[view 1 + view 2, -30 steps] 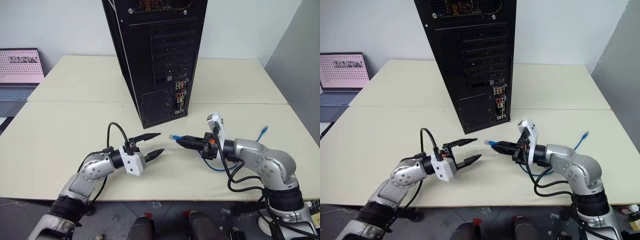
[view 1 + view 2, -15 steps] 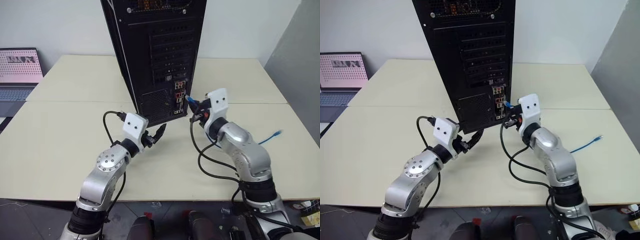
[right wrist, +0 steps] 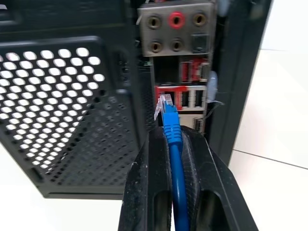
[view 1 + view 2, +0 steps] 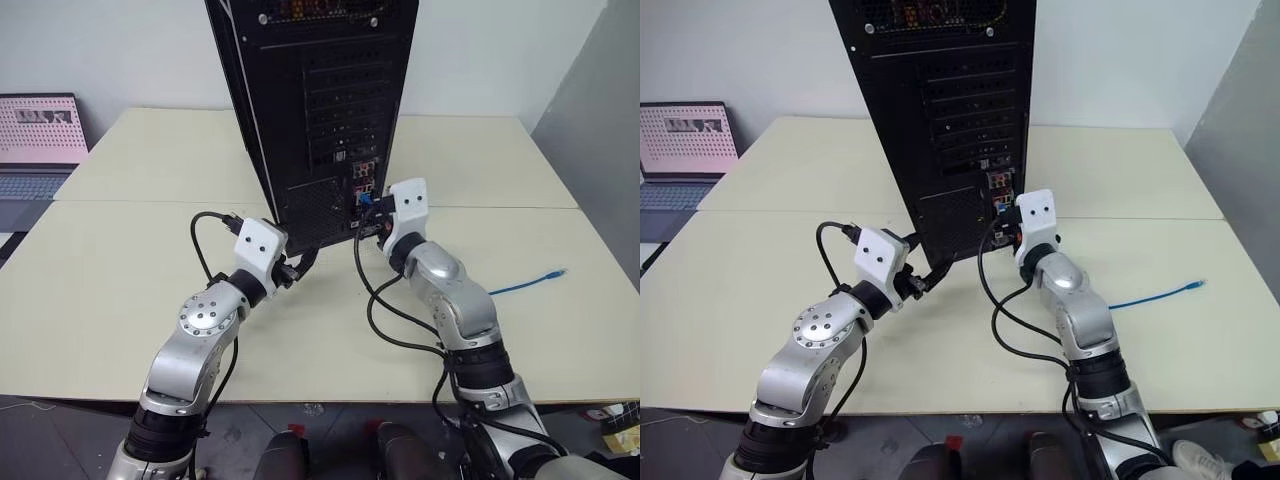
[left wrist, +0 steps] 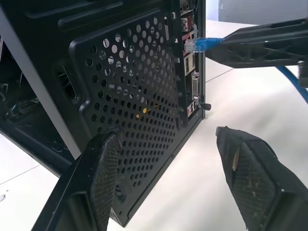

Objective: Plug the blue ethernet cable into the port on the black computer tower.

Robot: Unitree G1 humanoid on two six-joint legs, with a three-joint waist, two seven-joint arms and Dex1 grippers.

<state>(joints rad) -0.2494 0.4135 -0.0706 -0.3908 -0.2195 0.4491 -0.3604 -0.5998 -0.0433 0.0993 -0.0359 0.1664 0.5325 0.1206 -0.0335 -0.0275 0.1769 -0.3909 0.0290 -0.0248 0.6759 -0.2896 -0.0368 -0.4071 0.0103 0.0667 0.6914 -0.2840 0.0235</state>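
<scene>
The black computer tower [image 4: 310, 100] stands upright at mid-table, its rear facing me. My right gripper [image 3: 171, 132] is shut on the blue ethernet cable [image 3: 174, 159], just behind its clear plug [image 3: 163, 105]. The plug points level at the coloured connector strip [image 4: 362, 195]. Its tip sits right before the port [image 3: 162, 94], a dark socket in the red-framed block. I cannot tell whether they touch. The cable's free end [image 4: 545, 275] trails on the table to the right. My left gripper [image 5: 168, 139] is open and empty beside the tower's perforated lower grille [image 5: 139, 86].
A laptop with a pink screen [image 4: 40, 130] sits at the far left. Black arm cords [image 4: 385, 310] loop on the cream table [image 4: 120, 280] under my right arm. A grey wall [image 4: 600, 120] closes the right side.
Both arms moved from the table's middle to the tower's rear. The right gripper carried the plug to the connector strip. The left gripper rolled over and came beside the lower grille.
</scene>
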